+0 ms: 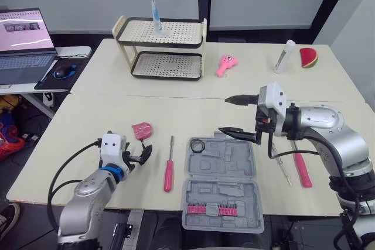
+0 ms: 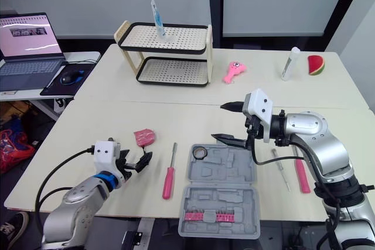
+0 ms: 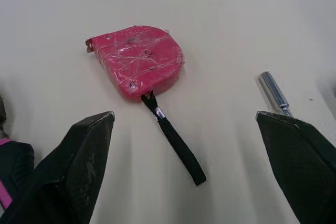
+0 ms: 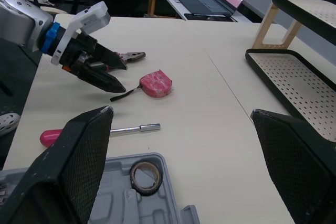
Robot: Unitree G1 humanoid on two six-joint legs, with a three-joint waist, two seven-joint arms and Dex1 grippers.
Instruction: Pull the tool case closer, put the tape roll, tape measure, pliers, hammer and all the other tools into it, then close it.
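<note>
The left jaws gape wide, low over the tabletop, with the pink tape measure just ahead between them. Light, hard and smooth-shelled, it should grip best across its body, not by the limp strap. The right jaws hang wide above the open tool case.

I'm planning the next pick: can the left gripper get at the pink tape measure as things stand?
Probably yes: the left gripper is open, and the tape measure lies just ahead on bare table, nothing between them.
</note>
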